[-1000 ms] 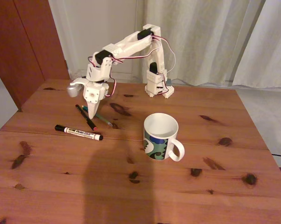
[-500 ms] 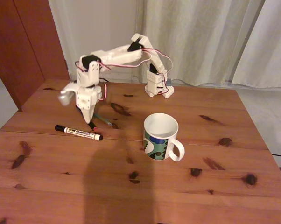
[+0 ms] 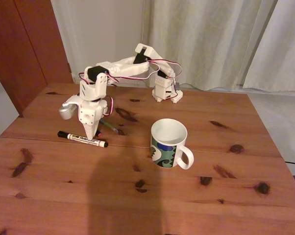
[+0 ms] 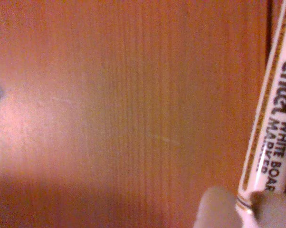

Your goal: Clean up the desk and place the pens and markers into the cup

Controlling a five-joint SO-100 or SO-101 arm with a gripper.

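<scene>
On the desk [image 3: 196,196], the gripper [image 3: 90,135] touches down on the white marker [image 3: 84,139], fingertips [image 4: 214,209] nearly shut; a firm clasp cannot be confirmed. A thin pen [image 3: 108,126] lies behind; the cup [image 3: 169,143] stands apart, nothing visible inside.

White arm folded low, elbow up, wrist pitched straight down. Pincer [image 3: 90,137] points at the table [image 3: 186,196], fingertips [image 4: 214,209] close together at the marker [image 4: 271,118].

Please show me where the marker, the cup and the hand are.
marker [image 3: 91,141]: fixed view, white barrel with label.
cup [image 3: 168,145]: fixed view, outer wall below rim.
hand [image 3: 88,136]: fixed view, fingertips at the marker.
</scene>
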